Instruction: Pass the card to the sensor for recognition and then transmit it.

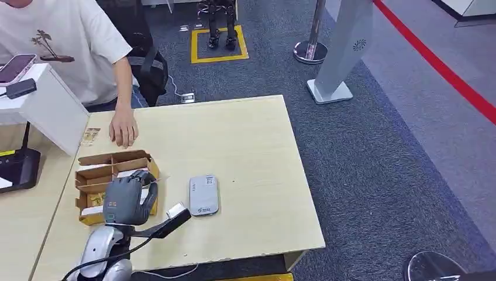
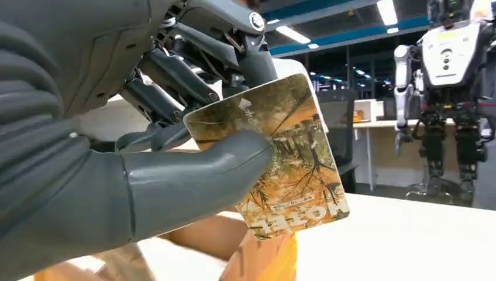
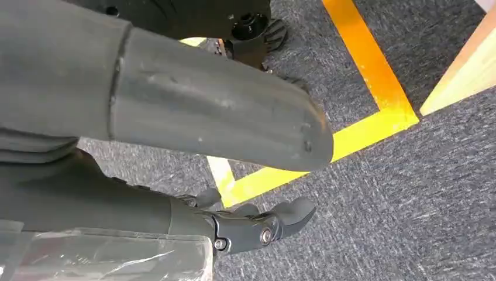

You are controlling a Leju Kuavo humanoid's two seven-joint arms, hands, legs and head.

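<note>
The robot's grey left hand [image 1: 130, 198] is over the brown cardboard box with little sections [image 1: 93, 174] on the pale wooden table [image 1: 245, 140]. Its thick thumb and dark fingers pinch a brown and gold picture card [image 2: 292, 170], and the card is up in the air, off the box. So picking up the card looks done. The flat silver sensor pad [image 1: 204, 195] lies just beside the box, and the card is not on it yet. Scanning and handing it over are left. A person's hand [image 1: 123, 127] rests on the table behind the box. The right hand [image 3: 175, 111] hangs over the floor, maybe loosely spread, holding nothing.
</note>
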